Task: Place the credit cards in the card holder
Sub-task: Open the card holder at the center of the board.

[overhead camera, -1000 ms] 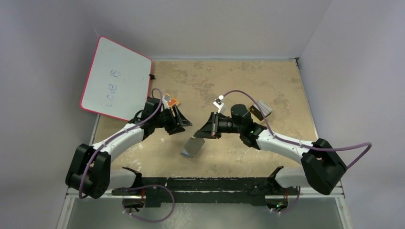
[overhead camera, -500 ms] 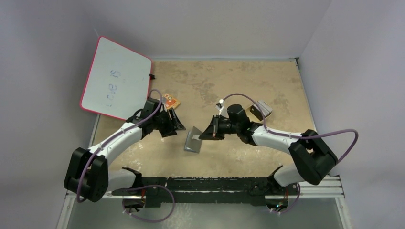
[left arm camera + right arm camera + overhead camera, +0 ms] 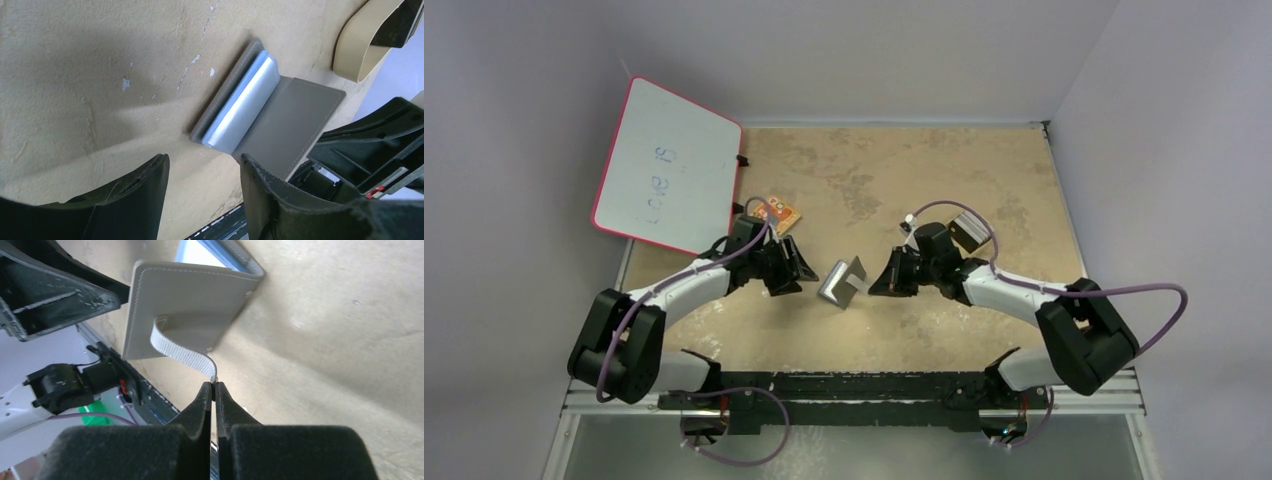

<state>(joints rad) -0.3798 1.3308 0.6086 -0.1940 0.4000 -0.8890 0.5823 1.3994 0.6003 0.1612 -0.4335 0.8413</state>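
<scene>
Stitching runs round the flat grey flap of the card holder [image 3: 185, 305], which stands half open like an L near the middle of the desk [image 3: 944, 170], a little toward the near edge. One half lies flat on the rough, sandy-brown top and the other half sticks up. The right gripper [image 3: 213, 386] is squeezed tight on a white woven strap [image 3: 182, 351] that curls off the raised flap. The left gripper [image 3: 202, 162] is just beside the holder on the other side, its two black fingers [image 3: 125, 200] spread apart with nothing between them.

The left wrist view best shows the inside: light blue, with a pale shiny layer [image 3: 247, 102] on it. I cannot tell whether that is the credit cards or a clear pocket. The right wrist view best shows the strap and the pinch on it. The view from above alone shows a whiteboard [image 3: 667, 165] with a red rim over the far left corner, and a little orange piece [image 3: 781, 213] near it. A smooth tan tray [image 3: 357, 47] with a rounded end lies right of the middle, close to the right wrist.
</scene>
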